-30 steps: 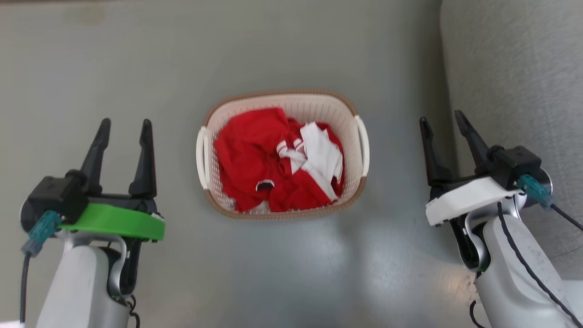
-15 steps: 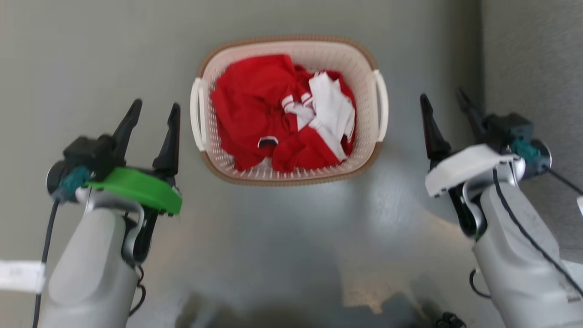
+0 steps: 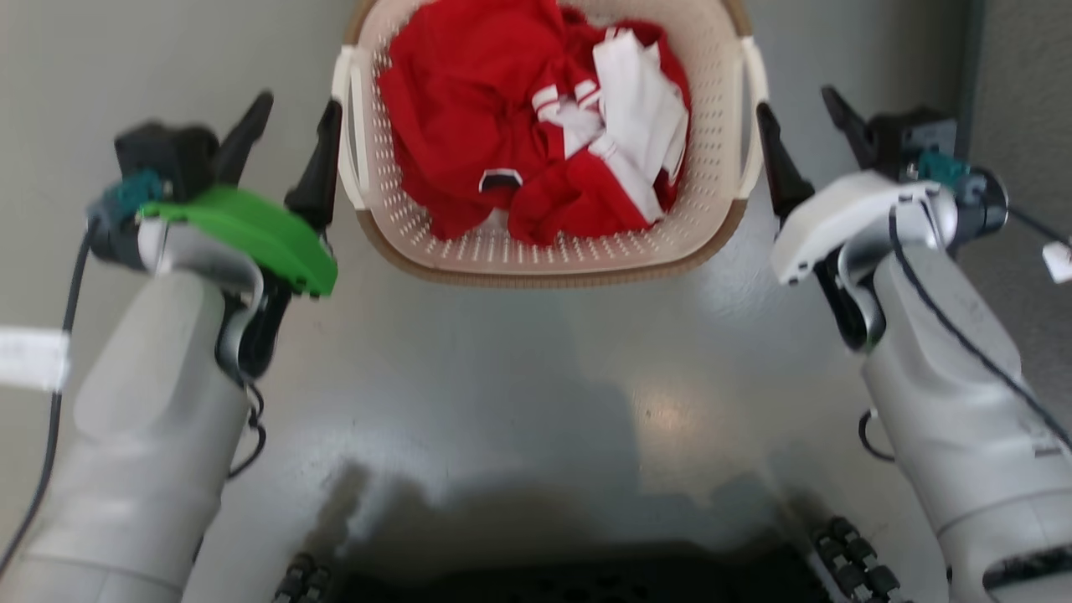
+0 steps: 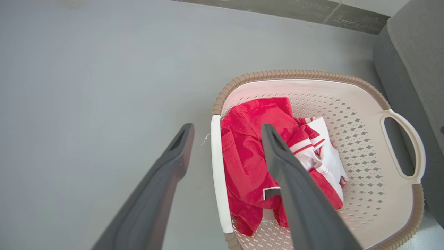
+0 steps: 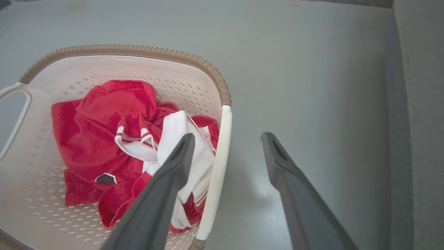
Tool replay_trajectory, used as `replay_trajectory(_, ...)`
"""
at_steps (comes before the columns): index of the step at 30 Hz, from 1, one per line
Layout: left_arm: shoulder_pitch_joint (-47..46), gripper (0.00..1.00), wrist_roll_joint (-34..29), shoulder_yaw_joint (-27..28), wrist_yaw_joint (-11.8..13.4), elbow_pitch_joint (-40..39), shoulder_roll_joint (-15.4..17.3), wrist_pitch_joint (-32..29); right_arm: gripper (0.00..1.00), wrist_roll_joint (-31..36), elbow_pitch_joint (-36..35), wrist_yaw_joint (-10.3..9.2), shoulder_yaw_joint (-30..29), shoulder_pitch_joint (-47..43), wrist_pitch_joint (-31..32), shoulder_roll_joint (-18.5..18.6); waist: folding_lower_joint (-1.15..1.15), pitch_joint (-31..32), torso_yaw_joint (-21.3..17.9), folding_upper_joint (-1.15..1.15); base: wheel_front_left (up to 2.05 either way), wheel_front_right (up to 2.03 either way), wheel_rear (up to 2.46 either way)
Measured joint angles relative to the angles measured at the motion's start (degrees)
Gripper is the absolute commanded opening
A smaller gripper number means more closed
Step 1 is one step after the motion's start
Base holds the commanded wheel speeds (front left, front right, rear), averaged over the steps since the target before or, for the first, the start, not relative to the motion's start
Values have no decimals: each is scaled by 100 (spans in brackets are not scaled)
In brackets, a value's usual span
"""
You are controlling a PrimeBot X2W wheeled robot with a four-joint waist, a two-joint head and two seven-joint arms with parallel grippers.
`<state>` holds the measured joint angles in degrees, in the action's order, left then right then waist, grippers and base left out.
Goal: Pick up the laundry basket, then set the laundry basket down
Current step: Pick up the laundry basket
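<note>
The laundry basket (image 3: 544,270), cream perforated plastic with a brown rim, stands on the grey floor at the top centre of the head view, holding red and white clothes (image 3: 502,126). My left gripper (image 3: 298,107) is open right beside the basket's left white handle (image 3: 345,126). My right gripper (image 3: 796,100) is open beside the right handle (image 3: 751,117). In the left wrist view the handle (image 4: 216,173) lies in line between my open fingers (image 4: 227,126). The right wrist view shows the other handle (image 5: 218,156) between that gripper's fingers (image 5: 228,136). Neither gripper holds anything.
A grey upholstered seat (image 4: 412,52) stands close along the basket's right side, also seen past my right gripper (image 5: 419,104). My dark wheeled base (image 3: 569,578) fills the bottom of the head view. A white tag hangs on my left arm's cable at far left.
The head camera has tipped down and come nearer, so the basket sits higher and larger. Both open grippers have closed in from well apart to right beside the two handles.
</note>
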<state>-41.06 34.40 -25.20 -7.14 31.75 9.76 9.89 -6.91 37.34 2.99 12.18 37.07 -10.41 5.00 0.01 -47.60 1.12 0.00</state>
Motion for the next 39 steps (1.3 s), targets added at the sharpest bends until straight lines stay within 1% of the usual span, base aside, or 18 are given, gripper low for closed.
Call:
replay_trajectory(7,-677,100,104,-403,0,312,10,-292,100,80,391,-1,68,605,131,0,0,-551,56,0,0,0,0)
replay_trajectory(12,-1107,100,375,-575,0,520,11,-517,100,74,713,-8,64,979,303,-11,0,-945,100,0,0,0,0)
replay_trajectory(18,-1488,100,580,-992,0,711,-7,-740,100,56,884,-10,63,1429,222,-26,-1,-1399,147,0,0,0,0)
replay_trajectory(19,-1508,100,668,-1043,0,757,-33,-772,85,48,920,-18,59,1473,189,-10,-1,-1465,156,0,0,0,0)
replay_trajectory(20,-1538,100,762,-1098,-22,843,-55,-786,46,26,901,1,29,1582,99,35,-2,-1578,172,0,0,0,0)
replay_trajectory(21,-1578,100,786,-1115,-43,858,-67,-784,35,16,887,2,22,1670,54,43,-2,-1630,181,0,0,0,0)
replay_trajectory(22,-1622,100,803,-1129,-43,875,-57,-782,4,-5,878,9,18,1763,16,42,-2,-1677,190,0,0,0,0)
replay_trajectory(23,-1683,89,823,-1156,-43,893,-55,-782,0,-14,875,44,19,1886,-25,35,-2,-1721,199,0,0,0,0)
replay_trajectory(24,-1731,69,827,-1191,-43,905,-55,-775,0,-14,875,55,32,1995,-74,21,-2,-1759,208,0,0,0,0)
replay_trajectory(25,-1782,43,847,-1220,-43,923,-53,-751,0,-14,873,55,51,2085,-115,-11,-2,-1790,218,0,0,0,0)
replay_trajectory(26,-1829,5,894,-1247,-43,944,-43,-726,0,-10,873,56,90,2148,-127,-51,-2,-1816,227,0,0,0,0)
replay_trajectory(27,-1878,0,959,-1282,-41,965,-40,-722,0,-8,880,67,102,2169,-152,-48,-2,-1834,237,0,0,0,0)
replay_trajectory(30,-1916,0,1104,-1376,66,1053,-110,-609,0,-15,929,73,100,2180,-227,-81,-2,-1827,265,0,0,0,0)
replay_trajectory(39,-2004,0,1346,-1675,67,1270,-158,-427,0,-25,1488,73,127,2366,-348,-88,-2,-1676,283,0,0,0,0)
